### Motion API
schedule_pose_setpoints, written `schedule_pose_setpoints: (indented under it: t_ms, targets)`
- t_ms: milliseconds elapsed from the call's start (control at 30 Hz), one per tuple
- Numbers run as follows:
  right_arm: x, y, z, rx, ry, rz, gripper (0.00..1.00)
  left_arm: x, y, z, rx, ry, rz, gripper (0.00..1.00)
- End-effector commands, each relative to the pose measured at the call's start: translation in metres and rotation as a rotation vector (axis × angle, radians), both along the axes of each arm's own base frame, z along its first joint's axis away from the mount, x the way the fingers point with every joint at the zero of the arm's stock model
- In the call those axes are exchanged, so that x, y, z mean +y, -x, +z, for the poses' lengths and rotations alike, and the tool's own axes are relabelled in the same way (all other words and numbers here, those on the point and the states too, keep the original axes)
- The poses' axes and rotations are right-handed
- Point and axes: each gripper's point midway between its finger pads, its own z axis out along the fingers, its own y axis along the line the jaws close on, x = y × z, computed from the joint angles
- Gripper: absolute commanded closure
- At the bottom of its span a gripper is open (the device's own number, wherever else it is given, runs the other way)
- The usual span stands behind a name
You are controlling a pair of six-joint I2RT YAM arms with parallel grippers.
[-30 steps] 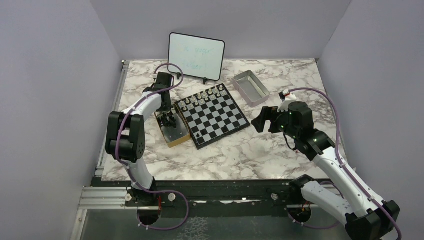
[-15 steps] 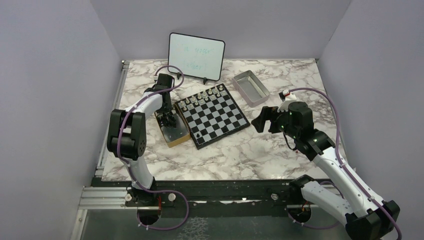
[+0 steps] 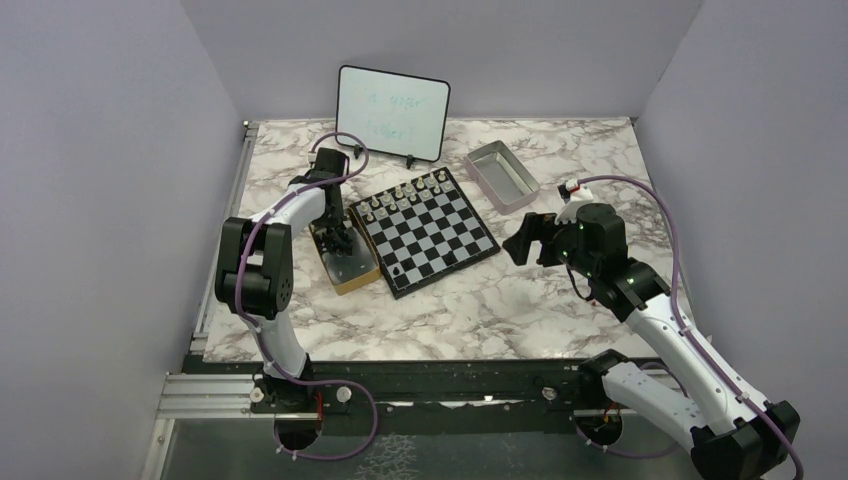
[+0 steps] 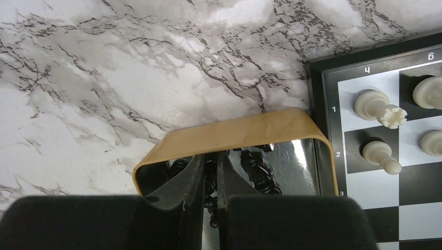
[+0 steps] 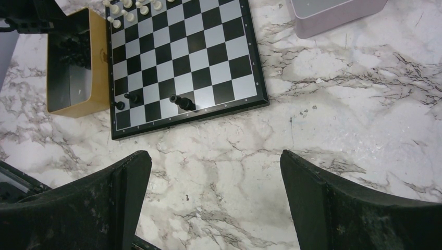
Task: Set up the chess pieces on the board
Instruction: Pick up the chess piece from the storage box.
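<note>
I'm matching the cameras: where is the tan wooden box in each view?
Top external: the tan wooden box sits left of centre, beside the board.
Left wrist: box at lower centre, board on the right.
Right wrist: box at upper left, board right of it.
Shared landmark: the board.

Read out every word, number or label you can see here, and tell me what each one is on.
"1", "2", "3": on the board margin, beside its rows.
"ч", "б": on the board's top margin, probably letters seen upside down.
Whiteboard: faint green handwriting, too blurred to read.
</note>
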Motion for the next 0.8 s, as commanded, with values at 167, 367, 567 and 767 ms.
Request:
schedule_pose_setpoints:
  t_ms: [167, 367, 567, 767]
  targets:
    - [-0.004, -0.003, 0.004, -0.022, 0.004, -0.015, 0.00, -0.008, 0.004, 0.042, -0.042, 0.059, -0.038, 0.90]
    - [-0.004, -0.004, 0.003, -0.016, 0.012, -0.017, 0.00, -0.013, 0.015, 0.069, -0.073, 0.085, -0.067, 0.90]
    - [-0.002, -0.006, 0.003, -0.016, 0.009, -0.011, 0.00, -0.030, 0.028, 0.092, -0.087, 0.137, -0.136, 0.90]
    - [-0.003, -0.009, 0.002, -0.012, 0.020, -0.015, 0.00, -0.061, 0.040, 0.111, -0.085, 0.169, -0.238, 0.90]
